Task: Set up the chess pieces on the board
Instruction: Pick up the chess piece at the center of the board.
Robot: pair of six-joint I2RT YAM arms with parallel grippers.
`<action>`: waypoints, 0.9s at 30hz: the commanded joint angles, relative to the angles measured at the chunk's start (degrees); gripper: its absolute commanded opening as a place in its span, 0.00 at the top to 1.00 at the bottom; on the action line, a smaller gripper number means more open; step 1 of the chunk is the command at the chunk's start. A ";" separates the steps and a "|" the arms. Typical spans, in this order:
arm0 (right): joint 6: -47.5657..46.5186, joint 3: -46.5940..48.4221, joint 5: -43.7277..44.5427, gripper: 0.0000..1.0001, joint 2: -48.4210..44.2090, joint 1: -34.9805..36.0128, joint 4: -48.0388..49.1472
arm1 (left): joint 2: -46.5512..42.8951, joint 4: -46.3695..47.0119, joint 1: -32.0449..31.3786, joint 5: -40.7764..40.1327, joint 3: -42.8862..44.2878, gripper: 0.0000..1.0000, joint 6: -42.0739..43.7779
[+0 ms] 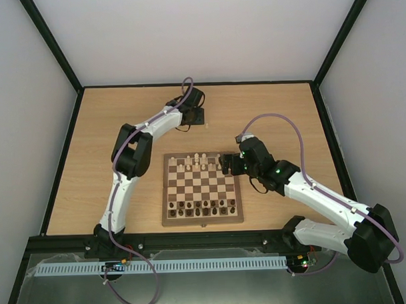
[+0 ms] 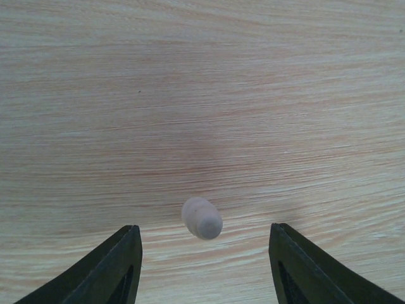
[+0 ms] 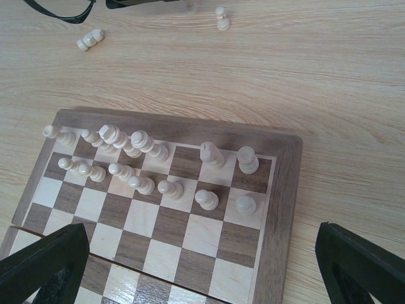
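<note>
The board (image 1: 203,219) lies at mid-table. Cream pieces (image 1: 195,162) fill most of its far two rows and dark pieces (image 1: 201,207) its near rows. My left gripper (image 1: 196,116) hovers over the tabletop beyond the board. In the left wrist view it is open (image 2: 202,256), with one cream piece (image 2: 202,218) standing on the table between its fingers, untouched. My right gripper (image 1: 227,164) is open and empty over the board's far right corner. Its wrist view (image 3: 202,266) shows the cream rows (image 3: 139,164) and the board frame (image 3: 285,190).
In the right wrist view, two loose cream pieces rest on the table beyond the board, one lying down (image 3: 90,40) and one upright (image 3: 221,18). Part of the left gripper (image 3: 145,3) shows above them. Black frame rails edge the table (image 1: 63,163).
</note>
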 commanded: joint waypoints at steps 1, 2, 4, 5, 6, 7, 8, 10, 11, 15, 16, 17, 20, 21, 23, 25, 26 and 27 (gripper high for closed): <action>-0.08 -0.23 -0.05 0.01 0.33 -0.09 -0.08 | 1.73 -1.91 0.36 0.37 3.19 0.46 1.02; -0.08 -0.28 -0.08 0.01 0.39 -0.09 -0.09 | 2.19 -2.18 0.40 0.29 3.76 0.48 1.02; -0.08 -0.23 -0.05 0.01 0.34 -0.09 -0.09 | 2.72 -2.34 0.43 0.19 4.49 0.51 1.12; -0.08 -0.23 -0.14 0.01 0.38 -0.06 -0.09 | 2.87 -2.35 0.47 0.10 4.87 0.52 1.17; -0.08 -0.33 -0.16 0.01 0.40 -0.04 -0.09 | 3.03 -2.30 0.45 0.09 5.03 0.53 1.19; -0.08 -0.26 -0.08 0.01 0.38 -0.10 -0.09 | 3.12 -2.33 0.45 -0.03 5.26 0.54 1.24; -0.10 -0.23 -0.19 0.01 0.38 -0.08 -0.09 | 3.28 -2.41 0.45 -0.15 5.42 0.56 1.30; -0.08 -0.31 -0.24 0.01 0.40 -0.08 -0.08 | 3.64 -2.59 0.53 -0.26 5.92 0.57 1.28; -0.08 -0.27 -0.25 0.01 0.36 -0.04 -0.09 | 3.91 -2.80 0.58 -0.26 6.25 0.58 1.28; -0.11 -0.32 -0.40 0.01 0.33 -0.08 -0.02 | 4.54 -3.82 0.62 -0.35 7.27 0.61 1.28; -0.15 -0.24 -0.54 0.01 0.39 -0.04 0.00 | 4.67 -3.94 0.64 -0.35 7.40 0.61 1.28; -0.17 -0.23 -0.53 0.01 0.40 -0.12 0.00 | 4.72 -4.01 0.69 -0.42 7.50 0.62 1.28; -0.18 -0.25 -0.61 0.01 0.36 -0.09 0.00 | 5.16 -4.30 0.79 -0.35 8.06 0.64 1.28; -0.17 -0.27 -0.60 0.01 0.38 -0.10 0.00 | 5.33 -4.46 0.80 -0.29 8.29 0.64 1.28; -0.17 -0.27 -0.67 0.01 0.49 -0.11 0.00 | 5.57 -4.60 0.88 -0.18 8.55 0.66 1.28; -0.17 -0.23 -0.68 0.01 0.49 -0.08 0.04 | 5.64 -4.88 0.89 -0.03 8.72 0.68 1.37; -0.17 -0.23 -0.75 0.01 0.53 -0.04 0.08 | 5.64 -4.88 0.89 -0.05 8.73 0.70 1.42; -0.17 -0.23 -0.89 0.01 0.57 -0.08 0.13 | 5.55 -4.92 0.89 -0.15 8.73 0.72 1.47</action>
